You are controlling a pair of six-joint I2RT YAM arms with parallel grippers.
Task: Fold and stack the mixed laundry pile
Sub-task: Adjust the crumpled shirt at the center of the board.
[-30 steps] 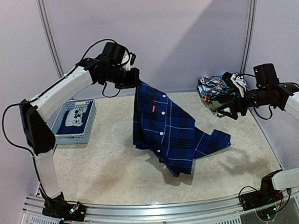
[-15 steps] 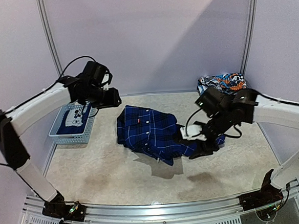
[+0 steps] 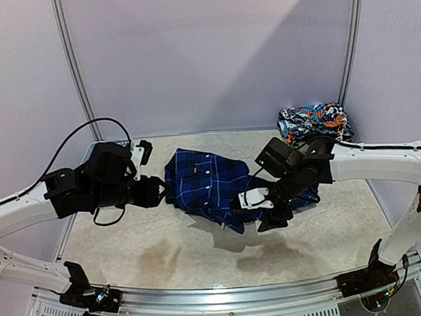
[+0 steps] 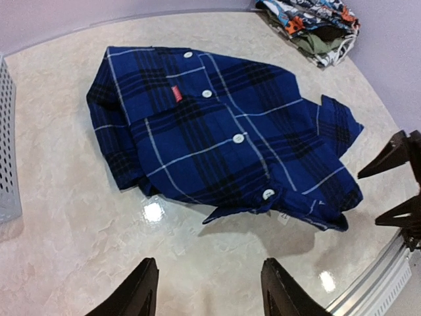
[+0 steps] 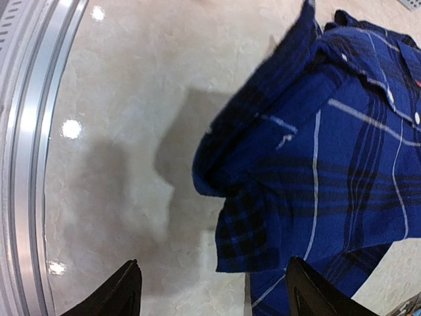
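Note:
The blue-and-black plaid shirt (image 3: 211, 183) lies crumpled on the table's middle, button side up (image 4: 223, 138). My left gripper (image 3: 157, 190) hovers well above the table just left of it, open, with bare table between its fingers (image 4: 209, 273). My right gripper (image 3: 266, 215) is over the shirt's near right corner, open. A folded plaid flap (image 5: 263, 230) lies under its jaws without touching either finger. More of the laundry pile, a bundle of colourful printed garments (image 3: 313, 122), sits at the back right corner (image 4: 316, 26).
The pale slotted basket's wall (image 4: 5, 151) shows at the left edge of the left wrist view; my left arm hides it from above. The table's metal front rail (image 5: 33, 131) runs close to the right gripper. Purple walls close in the back and sides.
The left gripper let go of the hanging plaid shirt, which dropped into a heap on the table. That arm then came down beside it. The right arm swung from the back-right bundle to the shirt's front corner.

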